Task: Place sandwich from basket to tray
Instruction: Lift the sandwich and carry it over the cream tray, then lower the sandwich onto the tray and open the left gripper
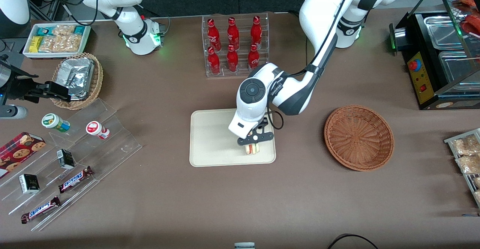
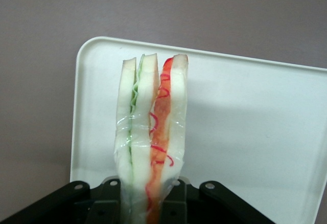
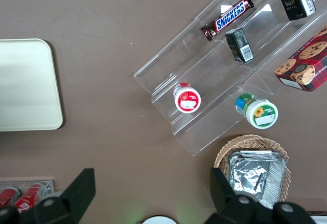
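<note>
Over the tray (image 1: 210, 136), the hand (image 1: 253, 142) grips the sandwich (image 1: 252, 149).

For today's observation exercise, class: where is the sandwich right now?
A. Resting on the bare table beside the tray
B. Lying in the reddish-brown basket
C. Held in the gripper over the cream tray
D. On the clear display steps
C. The gripper is shut on the sandwich above the tray, and the basket holds nothing.
</note>
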Robot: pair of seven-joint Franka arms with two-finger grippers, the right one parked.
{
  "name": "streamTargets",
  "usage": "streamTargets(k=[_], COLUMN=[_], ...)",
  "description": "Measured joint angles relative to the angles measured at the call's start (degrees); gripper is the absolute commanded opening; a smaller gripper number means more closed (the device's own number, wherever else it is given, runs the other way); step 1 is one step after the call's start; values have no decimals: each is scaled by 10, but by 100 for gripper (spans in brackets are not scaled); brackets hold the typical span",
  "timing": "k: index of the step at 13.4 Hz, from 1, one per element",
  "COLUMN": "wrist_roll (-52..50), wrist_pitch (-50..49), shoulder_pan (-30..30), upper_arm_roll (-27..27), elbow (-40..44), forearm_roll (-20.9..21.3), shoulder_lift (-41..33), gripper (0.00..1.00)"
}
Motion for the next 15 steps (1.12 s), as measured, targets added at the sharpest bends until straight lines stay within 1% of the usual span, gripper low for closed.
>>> streamTargets(k=[2, 5, 7, 10, 11, 12, 13, 14, 15], wrist_roll=[17, 32, 41, 45, 45, 45, 45, 45, 45], wrist_pitch=[11, 44, 51, 51, 51, 51, 51, 51, 50], shoulder_pan=[-20, -41, -42, -42, -42, -42, -42, -42, -42], upper_arm_roll=[0, -4, -5, -4, -4, -4, -4, -4, -4], elbow=[50, 87, 96, 96, 97, 97, 97, 97, 98], forearm_roll=[0, 0, 0, 0, 0, 0, 0, 0, 0], shoulder_lift=[50, 112, 127, 131, 131, 131, 131, 131, 131], gripper=[17, 17, 20, 24, 32, 55, 89, 100, 100])
